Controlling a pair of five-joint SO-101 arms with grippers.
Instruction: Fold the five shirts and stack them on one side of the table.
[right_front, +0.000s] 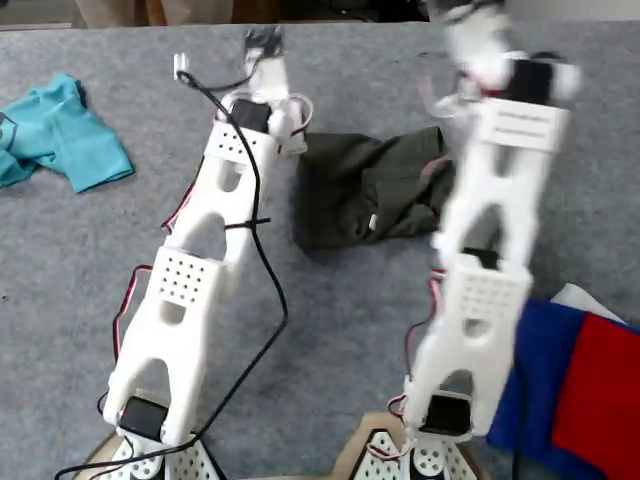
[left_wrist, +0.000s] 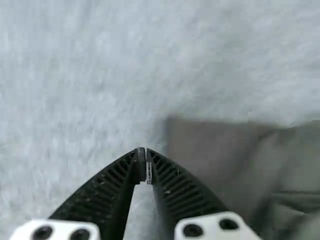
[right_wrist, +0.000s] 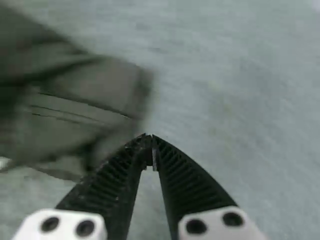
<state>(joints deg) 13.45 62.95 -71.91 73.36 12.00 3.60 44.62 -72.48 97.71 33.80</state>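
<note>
**Both grippers shut and empty, just past the olive shirt**

A grey, felt-like table fills the high view. Beyond its far edge only a thin strip of the room shows, brown and dark, too little to tell what is there. The two white arms rise from bases at the near edge, and a black cable runs loose along the left one.

The olive shirt lies in the middle of the table between the two arms, crumpled into a rough block with uneven folds and a pale tag on its near side. The left gripper hangs past the shirt's far left corner, apart from it. In its own wrist view the left gripper has its black ribbed fingers pressed tip to tip with nothing between them, over bare grey surface with the shirt's edge just beside. The right gripper is blurred in the high view, past the shirt's far right corner. In its wrist view the right gripper is likewise closed on nothing, with the shirt next to the tips (whether it touches the cloth cannot be told).

A teal shirt lies bunched at the far left. A blue shirt and a red shirt lie together at the near right, the red one on top.
</note>
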